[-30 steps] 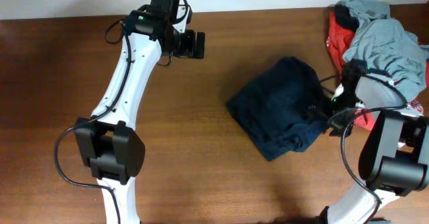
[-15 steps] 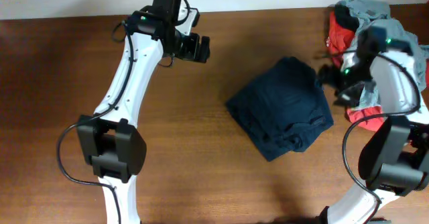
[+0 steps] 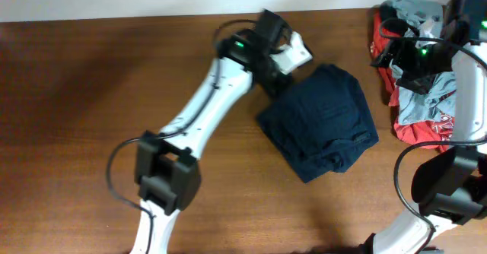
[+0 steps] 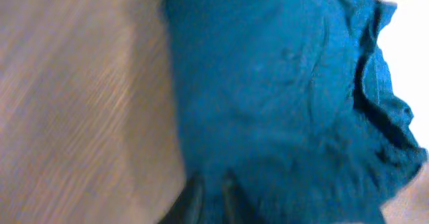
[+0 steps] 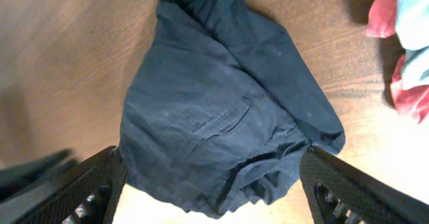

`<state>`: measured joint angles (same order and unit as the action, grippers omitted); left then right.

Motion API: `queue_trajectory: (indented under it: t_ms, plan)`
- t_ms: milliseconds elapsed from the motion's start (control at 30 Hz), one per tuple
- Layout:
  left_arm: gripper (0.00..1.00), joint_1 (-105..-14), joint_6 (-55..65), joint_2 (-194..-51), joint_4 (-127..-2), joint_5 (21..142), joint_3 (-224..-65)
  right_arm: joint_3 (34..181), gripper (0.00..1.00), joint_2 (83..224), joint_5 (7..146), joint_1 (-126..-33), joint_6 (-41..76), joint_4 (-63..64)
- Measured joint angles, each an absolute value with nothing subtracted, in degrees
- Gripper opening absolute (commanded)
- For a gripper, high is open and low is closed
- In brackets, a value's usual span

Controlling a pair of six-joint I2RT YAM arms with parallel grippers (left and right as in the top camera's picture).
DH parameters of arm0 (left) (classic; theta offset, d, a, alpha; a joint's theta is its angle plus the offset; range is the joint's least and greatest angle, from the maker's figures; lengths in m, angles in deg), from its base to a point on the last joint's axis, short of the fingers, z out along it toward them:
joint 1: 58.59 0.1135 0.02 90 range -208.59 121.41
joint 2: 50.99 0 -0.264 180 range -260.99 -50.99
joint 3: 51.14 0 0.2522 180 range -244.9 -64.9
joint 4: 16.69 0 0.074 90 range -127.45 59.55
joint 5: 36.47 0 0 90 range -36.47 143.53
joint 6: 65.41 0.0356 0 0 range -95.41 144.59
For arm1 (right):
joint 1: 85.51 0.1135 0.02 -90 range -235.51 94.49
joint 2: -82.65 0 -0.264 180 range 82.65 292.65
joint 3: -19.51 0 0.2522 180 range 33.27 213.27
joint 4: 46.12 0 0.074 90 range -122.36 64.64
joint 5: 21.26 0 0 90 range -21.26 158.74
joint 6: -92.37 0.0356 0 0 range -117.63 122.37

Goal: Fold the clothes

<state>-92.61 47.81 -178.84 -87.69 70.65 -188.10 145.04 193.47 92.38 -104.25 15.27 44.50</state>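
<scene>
Overhead view: the dark navy garment (image 3: 323, 121) is seen lying in a crumpled, loosely folded heap on the wooden table (image 3: 76, 132). It lies just beside the left claw (image 3: 285, 68), which is held at the cloth's edge. In the blurred left wrist view, the space ahead of the fingers (image 4: 191, 200) is filled with cloth. The fingers are seen only as dark shapes close together, and it cannot be told whether they are pressed together or pinching cloth. The right claw (image 5: 211, 153) is spread wide with nothing held. The garment is framed between and beyond its fingers, apart from them. A pile of red and grey-blue clothes (image 3: 426, 94) is seen to that claw's right.
</scene>
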Motion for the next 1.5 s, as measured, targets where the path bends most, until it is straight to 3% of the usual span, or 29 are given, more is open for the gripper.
queue_trajectory:
  t_ms: [533, 767, 1233, 1500]
  plan:
    - [0.04, -102.40, 51.57, -189.05, -71.38, 70.52, -187.83, 145.04, 0.91, 193.47, 98.81, -111.57, 13.04, 45.53]
    - [0.07, -102.81, 48.93, -193.49, -55.19, 62.96, -187.79, 145.04, 0.91, 193.47, 99.05, -111.57, 10.99, 45.64]
    - [0.07, -101.18, 47.03, -196.77, -59.97, 62.13, -187.81, 145.04, 0.91, 193.47, 98.17, -111.57, 10.49, 45.68]
    - [0.06, -95.27, 44.12, -198.23, -59.25, 58.52, -188.12, 145.04, 0.91, 193.47, 98.20, -111.57, 10.27, 46.82]
